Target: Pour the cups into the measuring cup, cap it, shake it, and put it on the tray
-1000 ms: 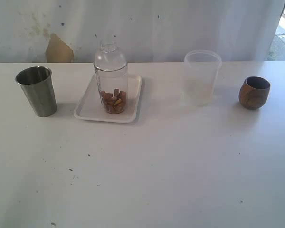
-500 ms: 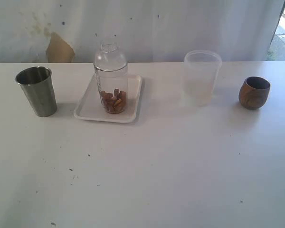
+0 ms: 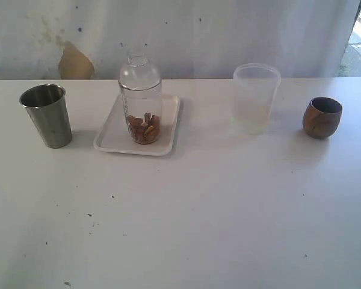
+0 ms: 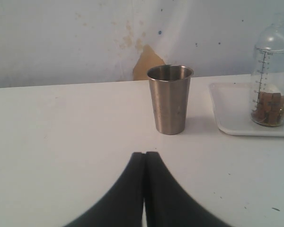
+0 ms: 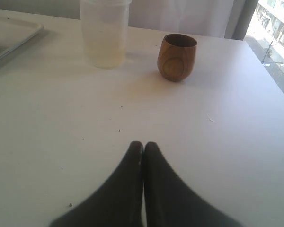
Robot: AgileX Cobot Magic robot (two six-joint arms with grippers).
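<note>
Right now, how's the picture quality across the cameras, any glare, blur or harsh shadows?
Exterior view: soft and hazy, low contrast, with only faint shadows beside the steel tumbler and wooden cup. Left wrist view: the tumbler is fairly crisp, the closed jaws a dark blur. Right wrist view: bright daylight through the window, jaws likewise out of focus.

Soft, even daylight; scene bright, slightly washed out. Window (image 5: 274, 33) bright in right wrist view, strongest light from that side. White table (image 3: 198, 211) near overexposed, little texture. Shadows faint, short: pale smudge beside wooden cup (image 3: 322, 117), another beside steel cup (image 4: 169, 99). Low resolution, mild softness throughout. Left gripper (image 4: 144, 155) and right gripper (image 5: 143, 144) dark, edges blurred, out of focus.
</note>
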